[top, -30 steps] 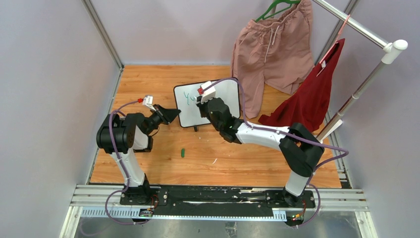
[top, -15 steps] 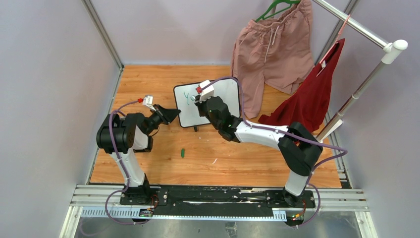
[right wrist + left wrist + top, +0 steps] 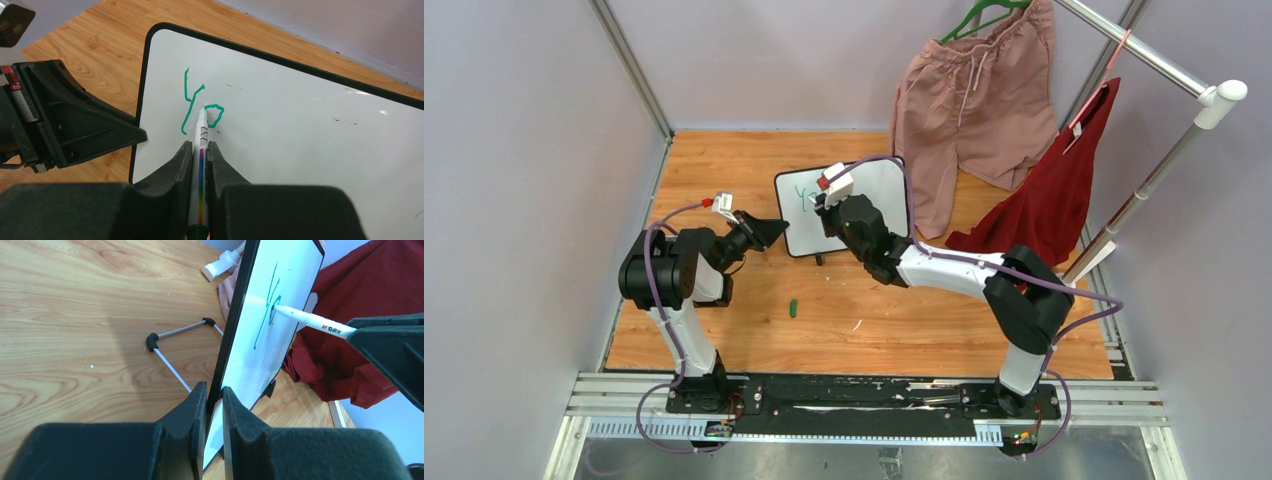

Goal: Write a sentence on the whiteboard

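Left arm: reaches from its base toward 1 o'clock, across the wooden table (image 3: 724, 170).
Left gripper (image 3: 769, 232) (image 3: 214, 390): clamped on the whiteboard's black frame at its 9 o'clock edge, near the lower corner, one finger on each face.
Small green object (image 3: 793, 308): lies alone on the wood at about 6 o'clock from the left gripper, well apart from both arms; too small to tell what it is.
Whiteboard (image 3: 879, 190) (image 3: 250, 360) (image 3: 300, 140): stands tilted near the middle of the table, toward 12 o'clock from the arm bases, propped by a thin wire leg (image 3: 170, 340) behind it.
Sentence (image 3: 804, 197) (image 3: 272, 295) (image 3: 192, 100): only green strokes that read as "Yo" so far, at the board's 10 o'clock corner; the rest of the white face is bare apart from a few faint specks.
Marker (image 3: 202, 122) (image 3: 312, 322): white barrel with a printed label, tip touching the board at the 9 o'clock side of the "o".
Right gripper (image 3: 834, 205) (image 3: 200, 144): fingers drawn together on the marker's barrel, holding it nose-first against the board.
Right arm: stretches from its base toward 10 o'clock, over the board's lower half.
Pink shorts (image 3: 969, 100): hang from a green hanger (image 3: 979, 12) at 1 o'clock from the board, the hem near its 3 o'clock edge.
Red garment (image 3: 1054, 190): hangs at 3 o'clock from the board, its hem on the table.
Clothes rack (image 3: 1169, 165): grey poles at the 3 o'clock side.
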### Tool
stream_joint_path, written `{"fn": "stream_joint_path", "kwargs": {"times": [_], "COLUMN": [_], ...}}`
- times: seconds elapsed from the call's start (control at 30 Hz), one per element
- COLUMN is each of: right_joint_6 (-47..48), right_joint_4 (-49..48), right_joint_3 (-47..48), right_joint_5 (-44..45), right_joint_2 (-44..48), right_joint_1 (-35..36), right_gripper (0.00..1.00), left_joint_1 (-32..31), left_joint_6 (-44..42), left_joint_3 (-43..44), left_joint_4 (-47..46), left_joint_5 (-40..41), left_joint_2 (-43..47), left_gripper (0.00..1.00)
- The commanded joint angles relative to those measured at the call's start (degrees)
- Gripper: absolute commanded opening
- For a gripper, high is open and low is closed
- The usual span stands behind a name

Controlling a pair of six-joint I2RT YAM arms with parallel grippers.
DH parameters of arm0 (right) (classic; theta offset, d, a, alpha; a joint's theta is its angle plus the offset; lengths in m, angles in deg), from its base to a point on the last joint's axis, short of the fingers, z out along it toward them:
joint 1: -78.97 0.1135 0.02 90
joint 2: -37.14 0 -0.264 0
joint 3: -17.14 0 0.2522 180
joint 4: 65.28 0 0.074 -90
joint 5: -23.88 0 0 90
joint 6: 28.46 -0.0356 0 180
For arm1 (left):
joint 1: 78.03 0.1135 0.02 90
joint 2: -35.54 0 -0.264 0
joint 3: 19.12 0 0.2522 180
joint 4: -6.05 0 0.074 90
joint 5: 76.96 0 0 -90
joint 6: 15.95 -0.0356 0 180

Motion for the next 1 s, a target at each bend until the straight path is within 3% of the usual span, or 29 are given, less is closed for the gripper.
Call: {"fn": "stream_joint_path", "kwargs": {"times": [0.0,0.27,0.97], "right_joint_6": [-0.8,1.3,0.6], "right_joint_4": [1.1,-0.4,2.3], "right_joint_3": [0.1,-1.5,1.4], "right_joint_5": [1.5,3.7,2.7], "right_joint_2": [2.1,7.1,3.5], "right_joint_1": [0.1,-0.3,-2.0], "right_gripper": [0.0,0.0,0.0], "left_joint_1": [-0.1,-0.2,-0.2], "left_joint_6": [-1.1,-1.1,-1.1], "left_joint_3": [-0.6,-0.8,-0.7], "left_joint_4": [-2.3,-2.3,-2.3], "left_joint_5": [0.8,1.1,1.1], "left_joint_2": [-0.6,-0.6,-0.6], "left_gripper": [0.0,0.0,0.0]}}
